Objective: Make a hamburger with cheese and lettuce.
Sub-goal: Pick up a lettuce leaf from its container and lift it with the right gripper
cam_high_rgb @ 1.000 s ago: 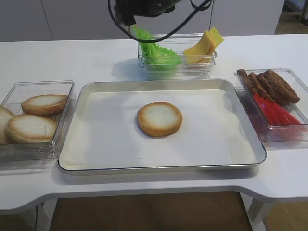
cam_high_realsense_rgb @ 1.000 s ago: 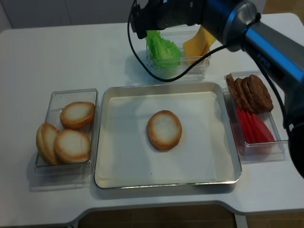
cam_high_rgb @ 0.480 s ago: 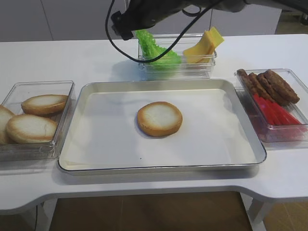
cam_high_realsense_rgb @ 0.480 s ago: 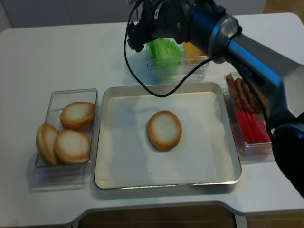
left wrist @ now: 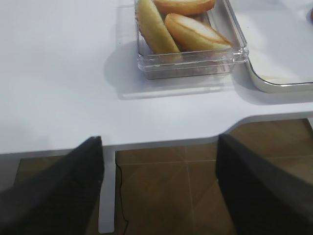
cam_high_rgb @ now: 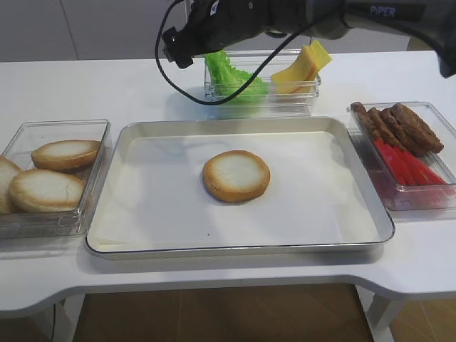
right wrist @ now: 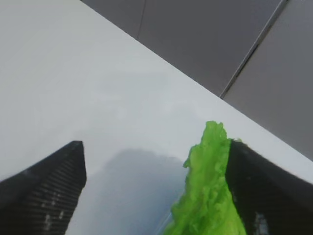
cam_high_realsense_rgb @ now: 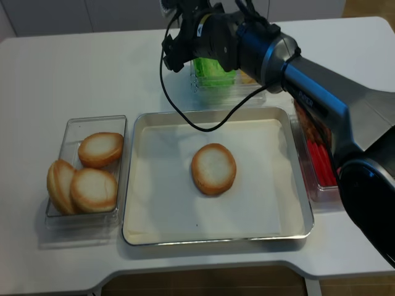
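One frilly bright green lettuce leaf point(right wrist: 208, 196) stands upright in its clear bin, below and to the right of the wide-open, empty fingers of the right end effector point(right wrist: 156, 191). Nearby, the round golden-rimmed bun half point(cam_high_rgb: 236, 175) waits on the steel tray point(cam_high_rgb: 370, 239).

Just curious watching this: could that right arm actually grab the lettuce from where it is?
Probably yes: the right gripper hangs over the lettuce with jaws open, the leaf not yet between them and nothing blocking.
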{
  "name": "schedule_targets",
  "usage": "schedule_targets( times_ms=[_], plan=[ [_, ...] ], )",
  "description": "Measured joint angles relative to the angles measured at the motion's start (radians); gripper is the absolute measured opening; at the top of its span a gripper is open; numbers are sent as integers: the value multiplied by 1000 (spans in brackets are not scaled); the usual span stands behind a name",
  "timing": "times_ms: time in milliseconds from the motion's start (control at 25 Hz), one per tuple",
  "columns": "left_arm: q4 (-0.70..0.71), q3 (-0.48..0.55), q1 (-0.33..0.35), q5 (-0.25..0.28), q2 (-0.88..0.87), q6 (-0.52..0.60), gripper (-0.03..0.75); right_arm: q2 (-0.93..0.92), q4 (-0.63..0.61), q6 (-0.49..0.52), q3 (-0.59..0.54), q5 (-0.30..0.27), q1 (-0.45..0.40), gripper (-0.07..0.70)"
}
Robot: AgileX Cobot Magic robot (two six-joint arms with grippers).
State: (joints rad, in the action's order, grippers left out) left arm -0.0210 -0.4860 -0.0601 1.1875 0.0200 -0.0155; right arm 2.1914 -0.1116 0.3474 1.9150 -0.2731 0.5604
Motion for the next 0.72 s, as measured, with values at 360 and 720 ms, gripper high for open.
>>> schedule_targets(
  times_ms=[360, 720],
  plan=[
    [0, 0, 0, 0, 0, 0, 532, 29, 27, 0, 0, 18, 2, 691],
    [0, 0, 0, 0, 0, 0, 532, 30, 52, 0, 0, 44, 2, 523]
  ],
)
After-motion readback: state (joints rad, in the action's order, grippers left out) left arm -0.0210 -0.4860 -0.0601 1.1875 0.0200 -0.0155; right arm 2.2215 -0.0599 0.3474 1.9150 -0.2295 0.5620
